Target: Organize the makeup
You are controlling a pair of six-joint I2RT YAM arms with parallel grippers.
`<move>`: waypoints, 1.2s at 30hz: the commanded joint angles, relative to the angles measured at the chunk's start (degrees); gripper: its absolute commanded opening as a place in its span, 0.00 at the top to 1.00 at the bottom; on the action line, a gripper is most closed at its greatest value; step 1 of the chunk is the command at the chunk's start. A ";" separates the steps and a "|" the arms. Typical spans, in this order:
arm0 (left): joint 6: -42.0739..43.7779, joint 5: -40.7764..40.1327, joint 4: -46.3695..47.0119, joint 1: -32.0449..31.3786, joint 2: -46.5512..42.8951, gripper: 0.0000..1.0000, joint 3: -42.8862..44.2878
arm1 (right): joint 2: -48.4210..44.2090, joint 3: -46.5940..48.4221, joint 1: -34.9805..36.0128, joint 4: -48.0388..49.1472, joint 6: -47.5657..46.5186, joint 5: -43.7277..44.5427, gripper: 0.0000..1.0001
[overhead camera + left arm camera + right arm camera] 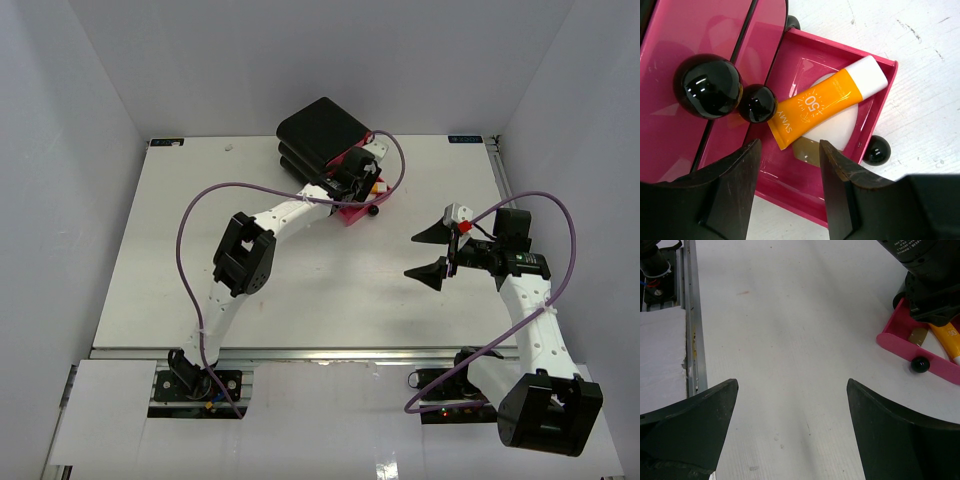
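An orange tube with a white cap [825, 100] lies slantwise in the pulled-out pink drawer [880, 115], resting on a white-and-brown egg-shaped piece [842, 127]. My left gripper [790, 150] hovers just over the drawer's near end, open, with nothing between its fingers. From above, the left gripper [362, 182] is at the front of the black drawer box [320, 135]. The right gripper [410, 255] stands open and empty over bare table to the right of the box. In the right wrist view the drawer [900, 342] and the tube [950, 340] show at the far right.
Two closed pink drawer fronts with round black knobs [707, 85] stack beside the open drawer, whose own knob [876, 150] sticks out over the table. A metal rail [692, 330] runs along the table's near edge. Purple cables loop from both arms.
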 commanded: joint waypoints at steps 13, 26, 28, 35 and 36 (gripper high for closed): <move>-6.65 18.05 0.57 0.18 -13.41 0.66 -6.33 | 0.42 -0.72 -1.17 1.96 1.13 -2.15 0.04; -9.23 20.17 -1.01 0.71 -32.98 0.69 -22.63 | 12.39 9.59 3.52 22.77 21.76 22.35 0.15; -9.44 18.88 -0.79 1.09 -40.59 0.67 -30.33 | 17.12 15.40 7.85 22.07 20.77 29.08 0.16; -8.47 9.14 -0.06 2.39 -66.64 0.52 -58.30 | 36.49 32.86 17.87 18.64 12.22 43.63 0.17; -8.38 7.99 -0.05 2.47 -69.26 0.50 -60.85 | 38.96 35.16 18.60 17.29 11.07 44.66 0.18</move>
